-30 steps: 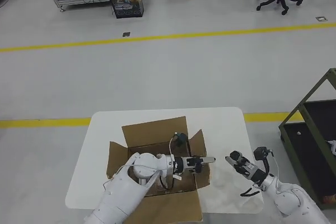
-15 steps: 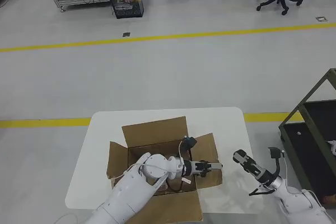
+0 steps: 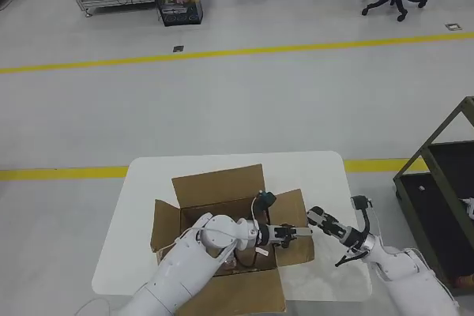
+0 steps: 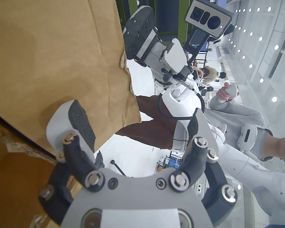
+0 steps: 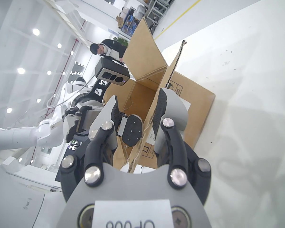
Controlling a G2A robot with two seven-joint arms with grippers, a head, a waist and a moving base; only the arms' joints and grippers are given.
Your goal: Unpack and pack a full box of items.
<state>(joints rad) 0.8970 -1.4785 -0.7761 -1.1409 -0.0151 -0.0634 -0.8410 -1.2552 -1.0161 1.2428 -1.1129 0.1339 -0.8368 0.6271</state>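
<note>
An open cardboard box (image 3: 218, 188) stands on the white table (image 3: 142, 221). Its right flap (image 3: 297, 207) leans outward. My left gripper (image 3: 299, 233) lies across the box at that flap's inner face, open, with one finger (image 4: 80, 119) close to the flap (image 4: 49, 48). From the table side my right gripper (image 3: 314, 215) meets the same flap. In the right wrist view this gripper (image 5: 137, 107) stands open with the torn flap edge (image 5: 154, 110) between its fingers, and a pad of the left gripper (image 5: 132, 130) sits just inside. What lies in the box is mostly hidden by my left arm.
A green cart (image 3: 450, 174) stands off the table's right side. Bare table (image 3: 332, 178) shows behind and right of the box. The near flap (image 3: 245, 296) hangs over the front edge.
My right gripper has swung left from open table to the right flap's edge. The left gripper moved right earlier and the flap tipped farther outward; it has since held still.
</note>
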